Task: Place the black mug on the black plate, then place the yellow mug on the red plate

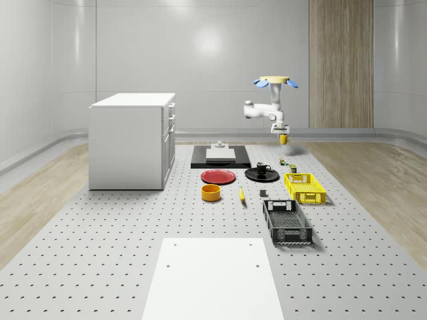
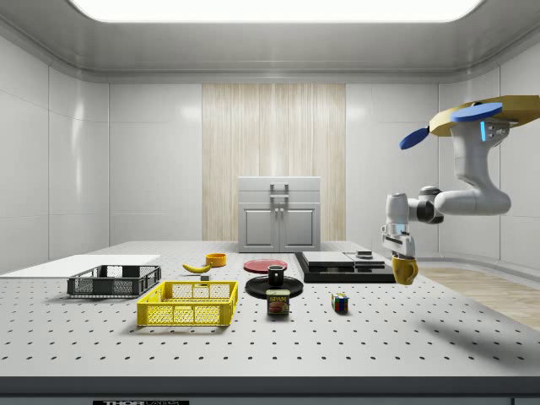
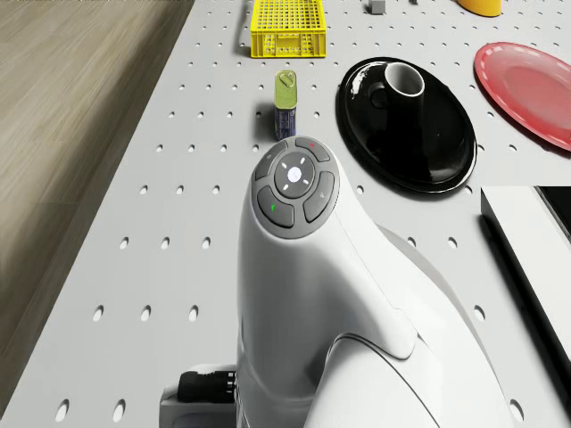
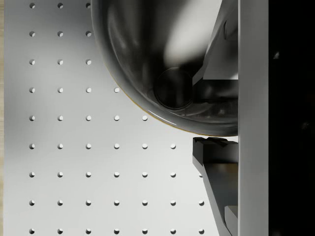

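Perforated grey table [image 1: 100,253] stretched below; drone [image 1: 275,82] hovered beyond black plate [image 1: 269,177], gripper [image 2: 403,263] clamping glossy yellow mug [image 2: 405,270]; carry level, lower centred on flat red plate [image 1: 218,177].

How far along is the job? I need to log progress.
Done: the black mug stands on the black plate. In hand: the hovering drone has the yellow mug in its gripper, lifted above the table. Left: setting it on the bare red plate.
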You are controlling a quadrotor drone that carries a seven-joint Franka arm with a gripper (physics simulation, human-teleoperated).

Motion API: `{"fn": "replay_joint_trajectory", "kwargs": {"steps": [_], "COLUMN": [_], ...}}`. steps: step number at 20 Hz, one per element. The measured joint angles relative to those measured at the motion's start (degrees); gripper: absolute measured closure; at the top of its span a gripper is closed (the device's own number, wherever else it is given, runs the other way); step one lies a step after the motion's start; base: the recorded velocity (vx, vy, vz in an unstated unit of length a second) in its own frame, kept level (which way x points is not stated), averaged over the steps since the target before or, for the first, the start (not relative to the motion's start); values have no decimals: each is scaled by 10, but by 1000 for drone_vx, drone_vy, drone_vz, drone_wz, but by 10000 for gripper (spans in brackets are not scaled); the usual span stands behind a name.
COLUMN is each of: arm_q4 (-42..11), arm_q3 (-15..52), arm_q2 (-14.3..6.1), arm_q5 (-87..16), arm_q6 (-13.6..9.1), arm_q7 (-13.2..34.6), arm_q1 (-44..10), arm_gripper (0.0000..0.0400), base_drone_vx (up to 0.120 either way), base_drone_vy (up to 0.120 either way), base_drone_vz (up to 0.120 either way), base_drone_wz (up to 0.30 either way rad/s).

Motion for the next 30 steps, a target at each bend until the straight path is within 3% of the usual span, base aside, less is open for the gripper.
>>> {"fn": "replay_joint_trajectory", "kwargs": {"steps": [7, 17, 22, 30], "arm_q4": [0, 0, 0, 0], "arm_q3": [2, 3, 3, 4], "arm_q2": [-4, -8, -11, -16], "arm_q5": [3, 5, 6, 8], "arm_q6": [3, 7, 10, 14], "arm_q7": [0, -3, -47, -161], "arm_q1": [0, -1, -2, -2], "arm_gripper": [300, 300, 300, 300], "base_drone_vx": [80, 28, 0, 0], "base_drone_vy": [-74, -28, 0, 0], "base_drone_vz": [114, 0, 0, 0], "base_drone_wz": [0, -50, -300, -300]}}
